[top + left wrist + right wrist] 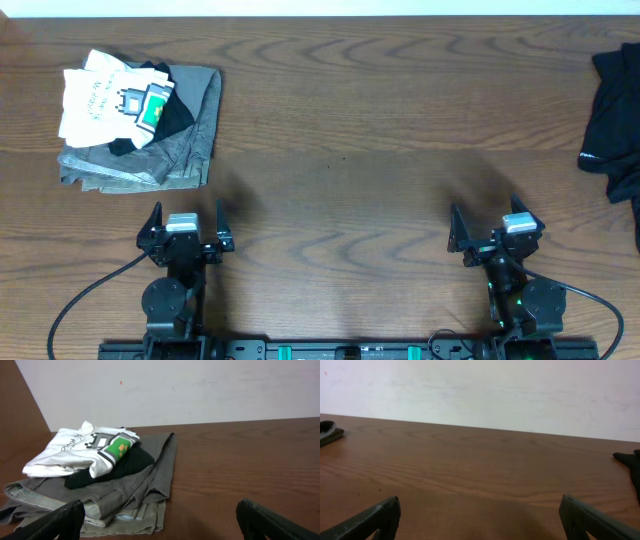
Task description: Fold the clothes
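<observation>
The white T-shirt [100,100] with a green-and-black print lies folded on top of a stack at the table's far left. It also shows in the left wrist view [75,452], print up. My left gripper [186,225] is open and empty, near the front edge, just short of the stack; its jaws [160,520] frame the stack's near edge. My right gripper [495,230] is open and empty at the front right, over bare wood [480,515].
Under the shirt lie a black garment [125,467] and a folded grey garment [190,140]. A crumpled black garment [618,110] lies at the right edge. The wooden table [340,150] spans the view; a white wall stands behind.
</observation>
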You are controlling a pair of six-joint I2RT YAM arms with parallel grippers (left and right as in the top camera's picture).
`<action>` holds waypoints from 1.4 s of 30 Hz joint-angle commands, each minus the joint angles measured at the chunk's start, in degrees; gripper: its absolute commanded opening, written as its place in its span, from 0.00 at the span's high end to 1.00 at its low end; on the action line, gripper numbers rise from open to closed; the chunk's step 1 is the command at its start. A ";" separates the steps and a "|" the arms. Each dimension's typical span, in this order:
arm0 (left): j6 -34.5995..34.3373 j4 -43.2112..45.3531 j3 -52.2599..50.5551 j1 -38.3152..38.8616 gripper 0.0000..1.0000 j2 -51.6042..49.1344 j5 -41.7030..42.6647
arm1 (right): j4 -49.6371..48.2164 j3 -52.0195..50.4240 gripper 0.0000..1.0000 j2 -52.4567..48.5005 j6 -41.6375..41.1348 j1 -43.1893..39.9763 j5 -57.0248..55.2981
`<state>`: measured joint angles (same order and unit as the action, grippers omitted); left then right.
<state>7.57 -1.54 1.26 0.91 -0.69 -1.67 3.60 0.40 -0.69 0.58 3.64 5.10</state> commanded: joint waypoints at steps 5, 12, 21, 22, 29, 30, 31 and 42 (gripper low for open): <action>0.76 -2.47 -1.03 -3.04 0.02 0.63 -0.50 | 0.24 -0.09 0.01 0.31 -0.76 0.50 -0.42; 0.76 -2.47 -1.03 -5.25 0.02 0.63 -0.50 | 0.24 -0.09 0.01 0.31 -0.76 0.50 -0.42; 0.76 -2.47 -1.03 -5.25 0.02 0.63 -0.50 | 0.24 -0.09 0.01 0.31 -0.76 0.50 -0.42; 0.76 -2.47 -1.03 -5.25 0.02 0.61 -0.50 | 0.24 -0.09 0.01 0.31 -0.76 0.50 -0.42; 0.76 -2.47 -1.03 -5.25 0.02 0.63 -0.50 | 0.24 -0.09 0.01 0.31 -0.76 0.50 -0.42; 0.76 -2.47 -1.03 -5.25 0.02 0.63 -0.50 | 0.24 -0.09 0.01 0.31 -0.76 0.50 -0.42; 0.76 -2.47 -1.03 -5.25 0.02 0.63 -0.50 | 0.24 -0.09 0.01 0.31 -0.76 0.50 -0.42; 0.76 -2.47 -1.03 -5.25 0.02 0.61 -0.50 | 0.24 -0.09 0.01 0.31 -0.76 0.50 -0.42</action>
<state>7.57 -1.56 1.26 -4.03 -0.67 -1.67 3.60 0.40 -0.69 0.58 3.64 5.10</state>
